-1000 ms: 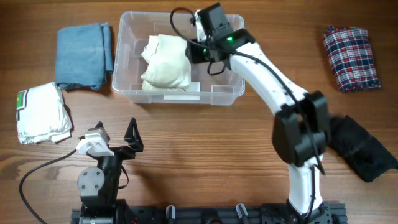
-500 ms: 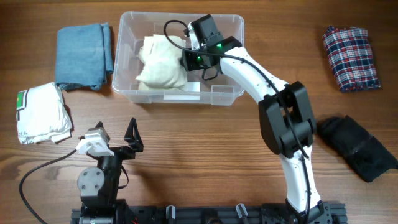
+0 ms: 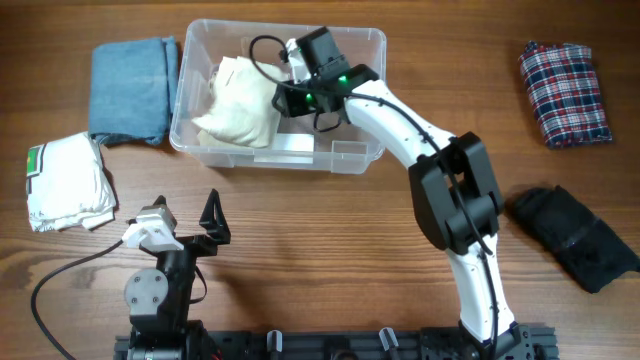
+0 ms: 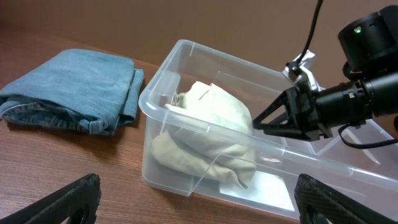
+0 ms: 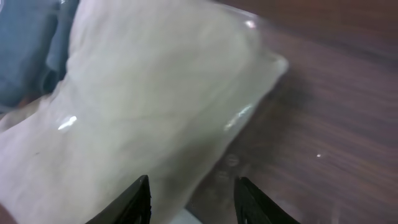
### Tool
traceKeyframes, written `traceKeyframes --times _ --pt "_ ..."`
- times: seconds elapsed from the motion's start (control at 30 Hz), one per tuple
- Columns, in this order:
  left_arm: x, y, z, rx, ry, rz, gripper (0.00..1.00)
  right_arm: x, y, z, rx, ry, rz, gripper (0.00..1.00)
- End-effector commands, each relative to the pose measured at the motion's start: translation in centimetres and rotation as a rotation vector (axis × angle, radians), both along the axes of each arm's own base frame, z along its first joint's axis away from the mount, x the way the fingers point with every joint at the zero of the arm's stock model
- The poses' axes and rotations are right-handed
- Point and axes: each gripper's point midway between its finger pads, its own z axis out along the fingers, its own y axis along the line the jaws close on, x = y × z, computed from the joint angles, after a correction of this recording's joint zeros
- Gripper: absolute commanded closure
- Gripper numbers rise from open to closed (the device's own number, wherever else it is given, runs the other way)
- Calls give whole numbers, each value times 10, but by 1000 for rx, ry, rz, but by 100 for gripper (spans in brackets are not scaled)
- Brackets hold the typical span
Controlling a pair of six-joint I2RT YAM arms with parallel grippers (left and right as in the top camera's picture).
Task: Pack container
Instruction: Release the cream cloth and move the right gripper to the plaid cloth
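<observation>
1. Finds the container (image 3: 365,50) at the far edge of the desk, left of centre, slightly askew to that edge and just beside the folded denim (image 3: 135,88) near the far-left corner.
2. Finds the right gripper (image 3: 284,98) reaching inside it, fingers apart, clamped on nothing, tips against the right flank of the cream garment (image 3: 238,100).
3. Risks sliding the whole container towards the left edge: light plastic, unbraced, with any sideways press on the cloth going straight into the left wall. Likely ends with the container riding into the denim.
4. Risks bunching the cream garment high against that left wall, perhaps over the rim, eating the room needed for further pieces.
5. Risks dragging a fold back out on retreat: open tips sunk in loose cloth, easy to snag.
6. Gets no bracing from the left gripper (image 3: 185,228), parked by the near edge, left of centre, fingers wide apart and empty, well apart from the container.
7. Leaves more to pack, by the look of it: white garment (image 3: 65,180) at the left edge, plaid garment (image 3: 565,92) near the far-right corner, black garment (image 3: 575,235) by the right edge. Worth squaring the container first.
</observation>
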Motion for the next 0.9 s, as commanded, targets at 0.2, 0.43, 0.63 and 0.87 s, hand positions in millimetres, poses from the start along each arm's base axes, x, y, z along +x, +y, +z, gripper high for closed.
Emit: traceKeyframes --times 0.2,0.43,0.63,0.87 --pt "0 -1 -1 6 -2 -1 0 49 -81 123 -155 -237 -44 41" --pt "0 -1 -1 6 -2 -1 0 63 -286 210 -394 -314 -455 0" --pt "0 -1 -1 6 -2 -1 0 62 -467 152 -663 -171 -821 1" --pt "0 -1 -1 6 -2 -1 0 29 -552 74 -876 9 -749 8"
